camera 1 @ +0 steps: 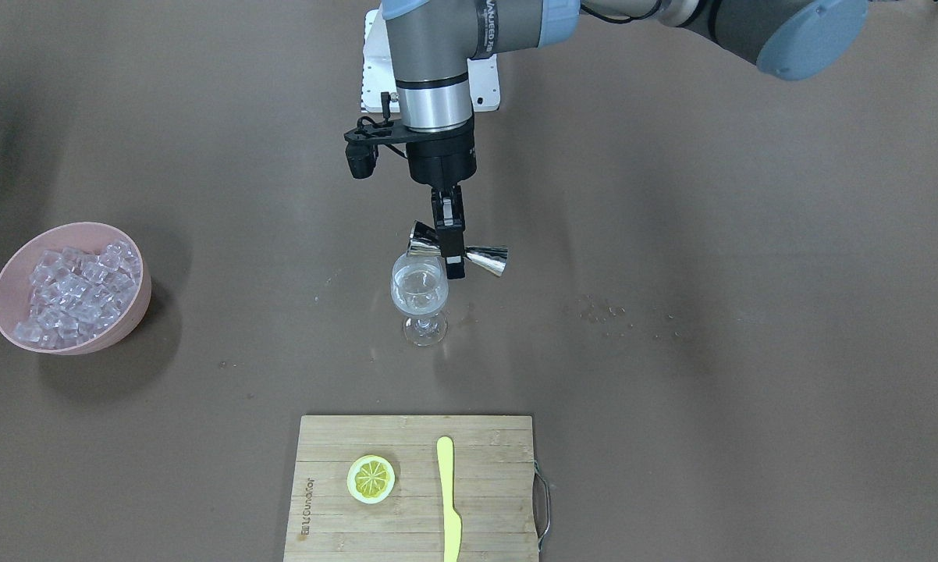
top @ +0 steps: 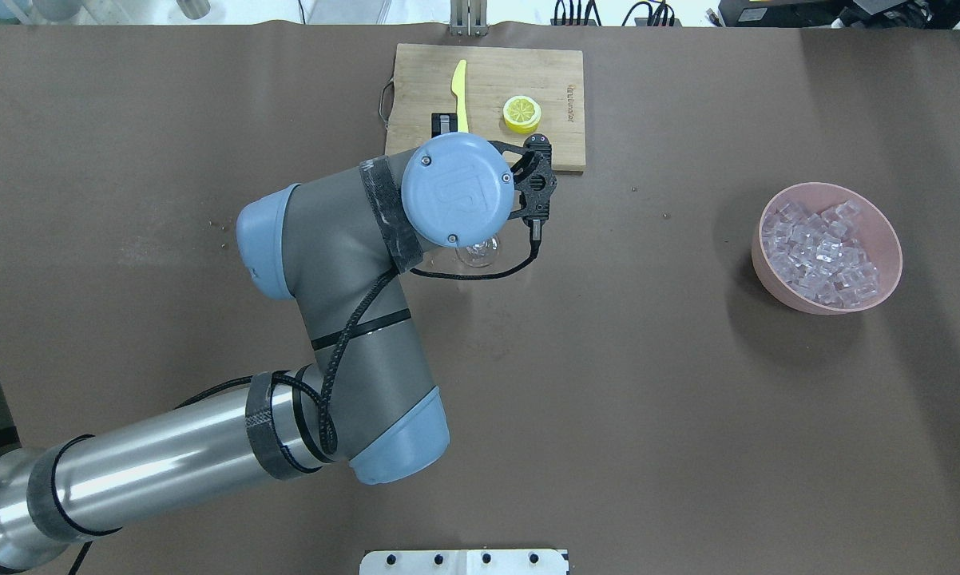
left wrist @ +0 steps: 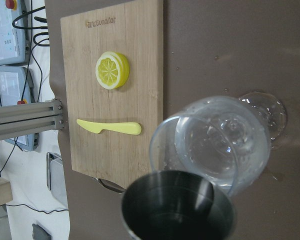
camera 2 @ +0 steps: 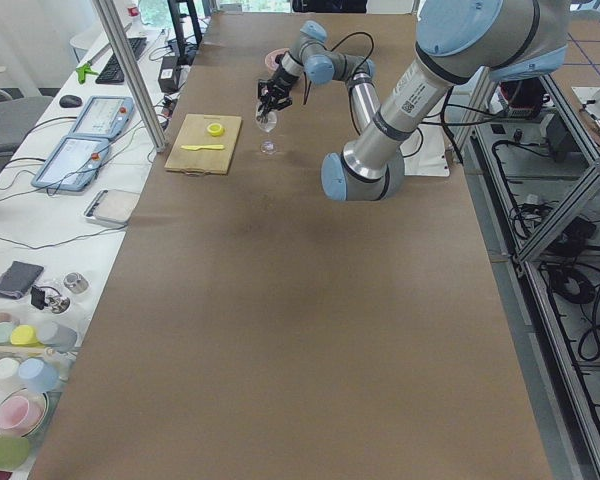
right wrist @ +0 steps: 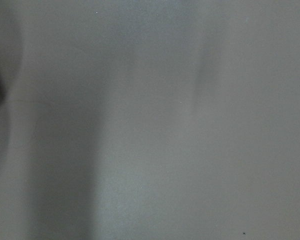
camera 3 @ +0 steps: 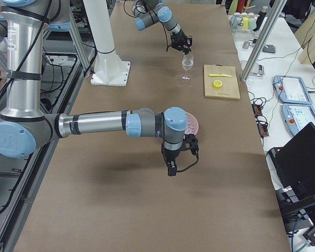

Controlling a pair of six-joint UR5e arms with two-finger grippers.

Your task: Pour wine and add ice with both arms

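Note:
My left gripper [camera 1: 453,261] is shut on a steel jigger [camera 1: 486,258] and holds it tipped on its side, one mouth over the rim of a clear stemmed glass [camera 1: 420,293] standing mid-table. The glass holds a small amount of clear wine, with droplets on its wall. In the left wrist view the jigger's dark mouth [left wrist: 177,210] sits just beside the glass [left wrist: 225,145]. The ice [camera 1: 75,293] fills a pink bowl [camera 1: 16,265]. My right gripper [camera 3: 170,169] hovers over bare table near the bowl, seen only in the exterior right view; I cannot tell whether it is open.
A bamboo cutting board [camera 1: 492,484] lies near the operators' edge with a yellow lemon slice [camera 1: 371,478] and a yellow knife [camera 1: 448,499] on it. The white base plate [camera 1: 375,70] is behind the glass. Small spill marks [camera 1: 602,308] dot the table.

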